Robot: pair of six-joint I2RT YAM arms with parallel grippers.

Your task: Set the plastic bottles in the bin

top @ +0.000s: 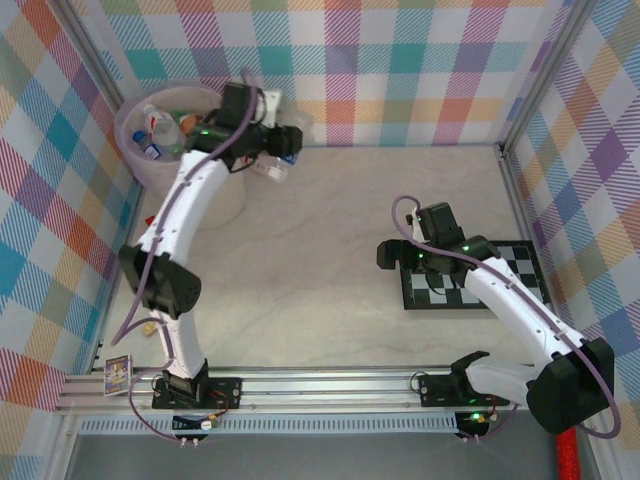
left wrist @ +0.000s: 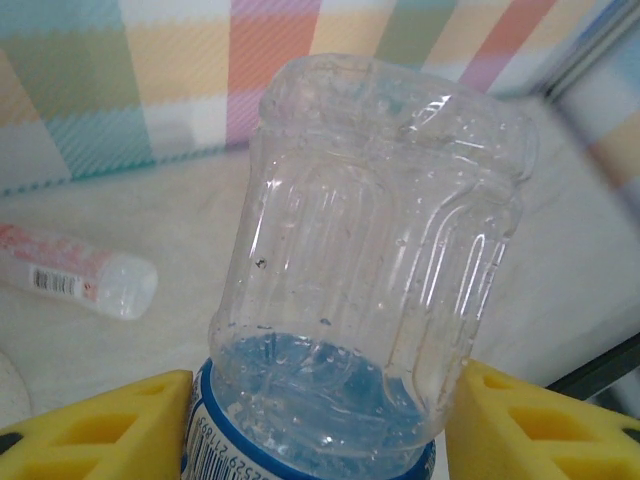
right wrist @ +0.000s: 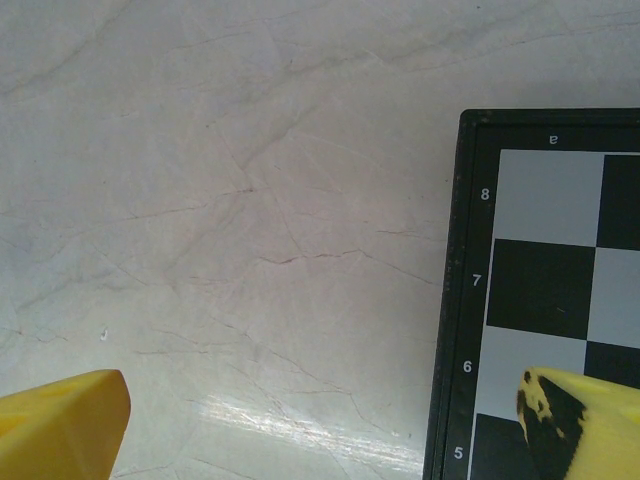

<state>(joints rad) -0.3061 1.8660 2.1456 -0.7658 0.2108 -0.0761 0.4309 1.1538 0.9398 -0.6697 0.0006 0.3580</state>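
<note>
my left gripper [left wrist: 320, 425] is closed partway on a bottle [left wrist: 380, 250]. the yellow pads [left wrist: 95, 430] press it from both sides at the blue label, so the clear ribbed body and base stick out ahead of me. i judge that band is the firmest part to squeeze, since the body beyond it is dented and would likely buckle. from above, i am just right of the bin [top: 122, 135], near the back wall and a short swing from its mouth. several bottles [top: 160, 128] lie inside it. a second bottle [left wrist: 75, 272], with a red label, lies on its side on the table [left wrist: 120, 350] to one side of the one i hold, apart from it. i take it as a later pick.

my right gripper [right wrist: 320, 410] is wide, with nothing between its fingers. it hangs over the table at the edge of the checkerboard [right wrist: 560, 230], well apart from the bin. that probably leaves the left arm room.

the neck and cap of my bottle are cut off at the bottom of the wrist view. it hangs free above the table, though from above my own wrist covers most of it. my arm also crosses the bin's rim, so i cannot count what is in there. one end of the second bottle runs out of frame.
</note>
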